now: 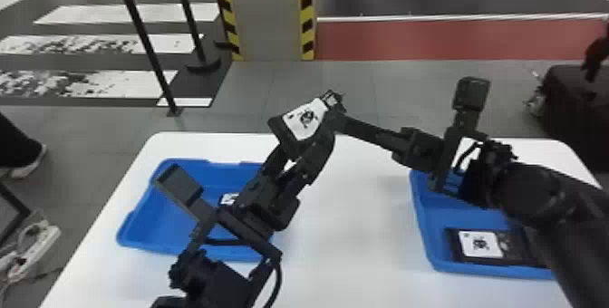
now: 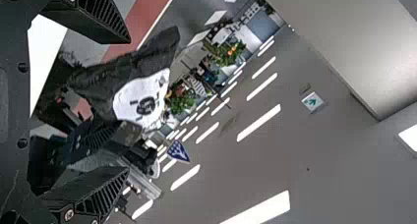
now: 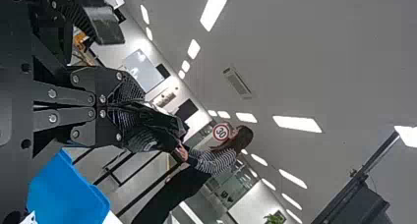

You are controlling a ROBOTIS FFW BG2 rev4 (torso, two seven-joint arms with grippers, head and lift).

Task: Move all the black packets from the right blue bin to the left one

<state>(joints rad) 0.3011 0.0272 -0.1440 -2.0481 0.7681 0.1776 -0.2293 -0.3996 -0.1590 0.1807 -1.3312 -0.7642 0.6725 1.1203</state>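
In the head view, a black packet with a white label is raised above the far middle of the table, pinched by my right gripper. My left gripper is just below it, its fingers spread. The left wrist view shows the packet between the parted fingers of my left gripper, not clamped by them. Seen from the right wrist, my right gripper is closed on the packet. The left bin holds a packet; black packets lie in the right bin.
Both bins stand on a white table, with bare tabletop between them. My left forearm hangs over the left bin's right part, and my right arm covers much of the right bin. A striped pillar rises beyond the table.
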